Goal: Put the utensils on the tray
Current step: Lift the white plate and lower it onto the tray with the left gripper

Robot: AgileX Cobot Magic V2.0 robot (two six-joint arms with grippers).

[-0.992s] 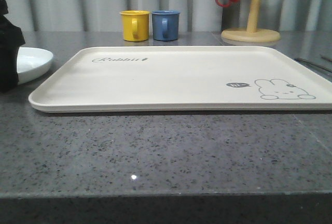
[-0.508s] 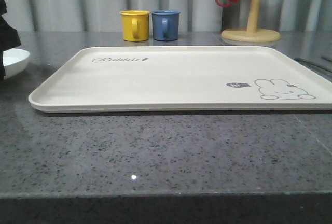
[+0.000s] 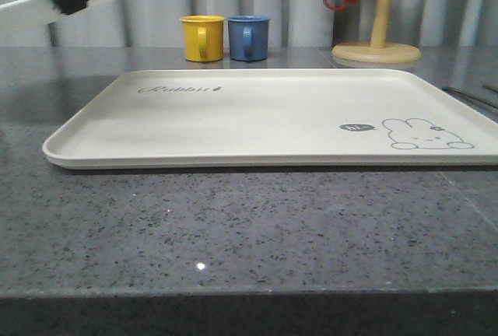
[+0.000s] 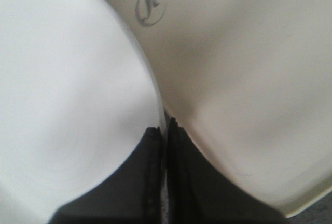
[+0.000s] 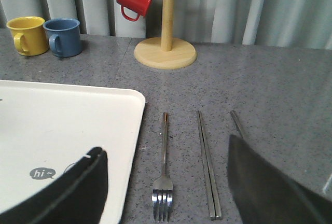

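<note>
Left gripper (image 4: 165, 130) pinched the smooth round white plate (image 4: 67, 94) by its rim above the cream tray (image 3: 272, 114); right gripper (image 5: 166, 182) gaped wide over the metal fork (image 5: 163, 182) and chopsticks (image 5: 207, 167).

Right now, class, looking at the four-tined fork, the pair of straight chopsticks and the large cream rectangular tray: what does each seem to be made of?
Four-tined fork: polished metal, probably steel; bright reflections on tines.
Pair of straight chopsticks: metal, duller grey sheen, squared edges.
Large cream rectangular tray: matte plastic or melamine, judging by its soft even surface, moulded rim and printed rabbit; exact material uncertain.
</note>
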